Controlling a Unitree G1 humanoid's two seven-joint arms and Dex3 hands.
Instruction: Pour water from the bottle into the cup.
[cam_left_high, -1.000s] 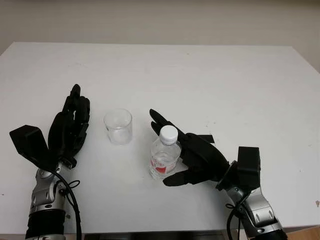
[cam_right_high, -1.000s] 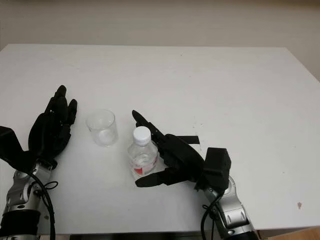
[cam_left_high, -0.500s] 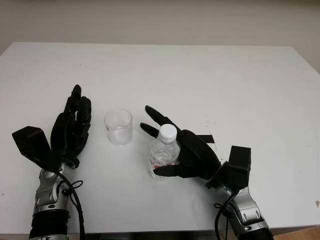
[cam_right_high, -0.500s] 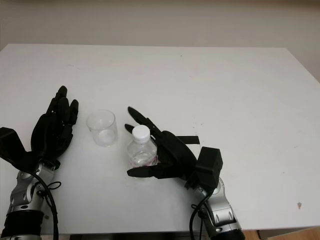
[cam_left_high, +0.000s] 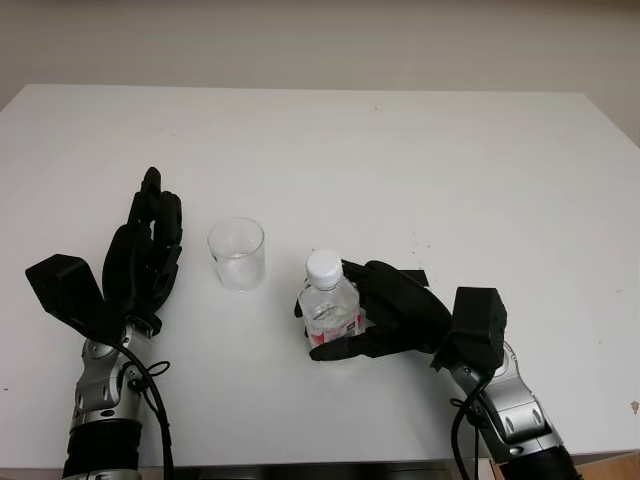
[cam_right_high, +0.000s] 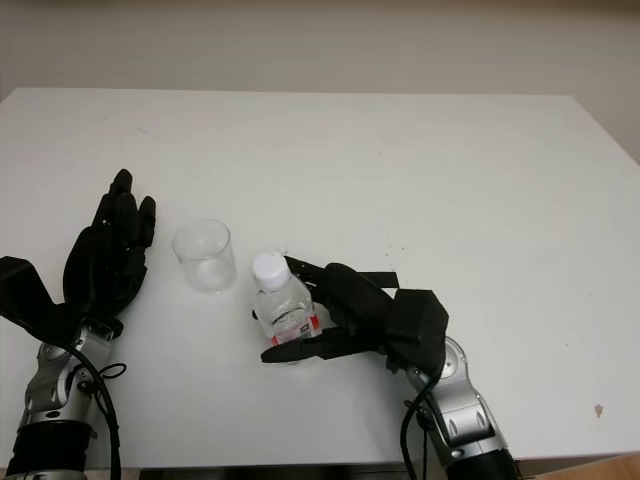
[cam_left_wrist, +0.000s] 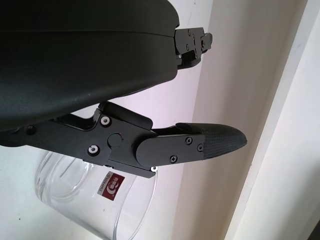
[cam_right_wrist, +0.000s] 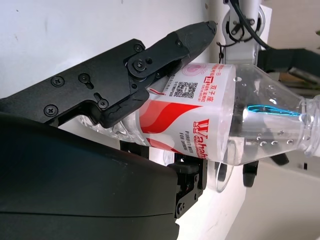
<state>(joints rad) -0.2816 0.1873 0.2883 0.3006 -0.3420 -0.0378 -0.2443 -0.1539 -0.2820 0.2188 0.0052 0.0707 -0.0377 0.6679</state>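
Clear plastic is what we meet first: a small water bottle (cam_left_high: 328, 312) with a white cap and a red-and-white label stands near the front middle of the white table (cam_left_high: 420, 170), leaning slightly toward the cup. Our right hand (cam_left_high: 385, 315) has its black fingers (cam_right_wrist: 150, 65) wrapped around the bottle's labelled body, with the thumb low across the front and the other fingers curled behind. In the right wrist view we see the label pressed between a finger and the hand's shell, and water with small bubbles in the bottle's shoulder. The cap is still on

The cup (cam_left_high: 237, 253), a clear short tumbler, stands upright on the table just to the left of the bottle and a little farther from us, apart from it. We cannot tell whether it holds anything

Our left hand (cam_left_high: 143, 255) is open and holds nothing; it sits near the cup's left side, apart from it, with the fingers pointing away from us. In the left wrist view we see a finger (cam_left_wrist: 200, 145) reaching out above the cup's rim (cam_left_wrist: 95, 200), and a small red sticker on the glass
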